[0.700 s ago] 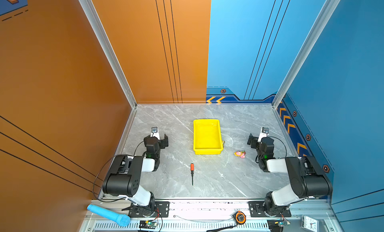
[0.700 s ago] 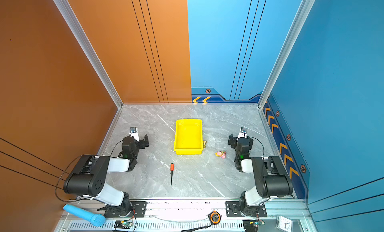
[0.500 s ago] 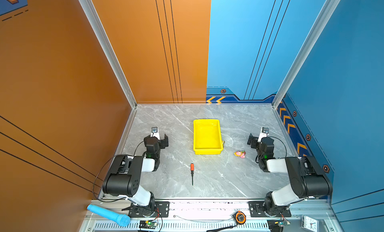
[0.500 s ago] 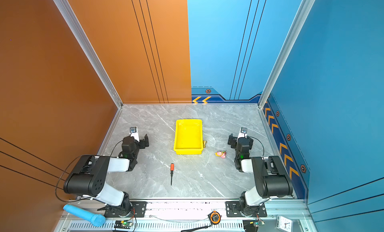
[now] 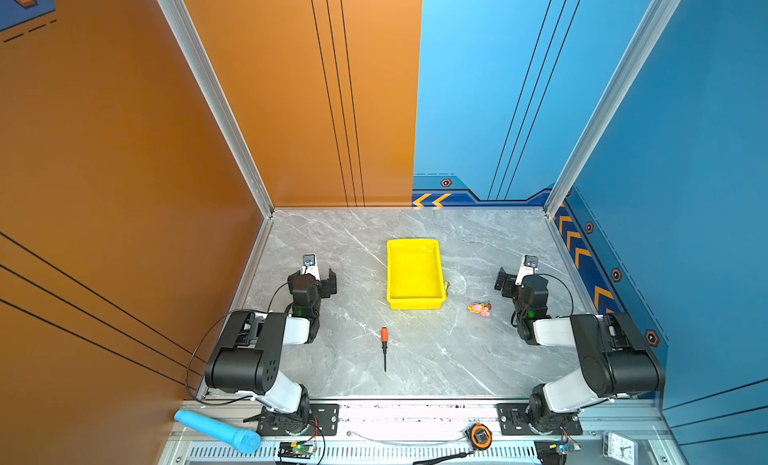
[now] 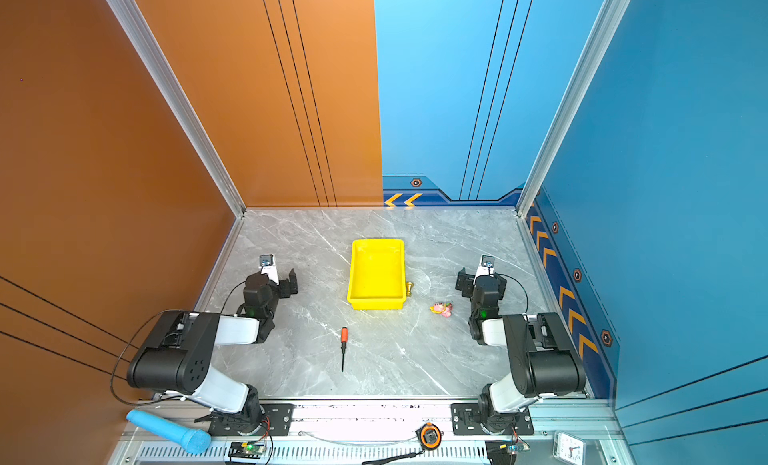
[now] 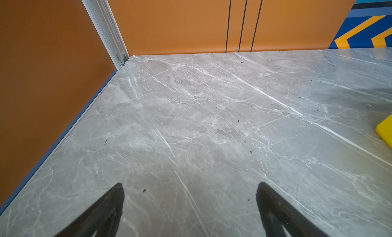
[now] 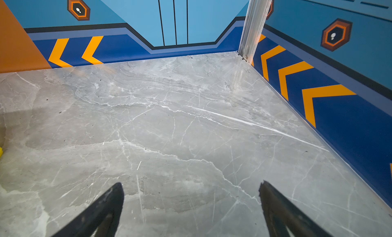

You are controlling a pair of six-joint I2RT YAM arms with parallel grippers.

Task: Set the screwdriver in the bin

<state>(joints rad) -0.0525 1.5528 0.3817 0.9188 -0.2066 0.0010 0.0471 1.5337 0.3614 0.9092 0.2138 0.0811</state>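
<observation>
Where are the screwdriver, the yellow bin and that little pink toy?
screwdriver point(image 5: 384, 335), in a top view, on its orange handle.
yellow bin point(image 5: 415, 304), in a top view, on its near outer wall.
pink toy point(image 5: 480, 308), in a top view, on its middle.

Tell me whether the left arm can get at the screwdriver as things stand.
Probably yes. The screwdriver lies on the bare table, apart from the yellow bin, with nothing between it and the left arm. The left gripper, open and empty, faces away, so it must swing round.

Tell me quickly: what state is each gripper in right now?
Left gripper: open, holding nothing.
Right gripper: open, holding nothing.
</observation>
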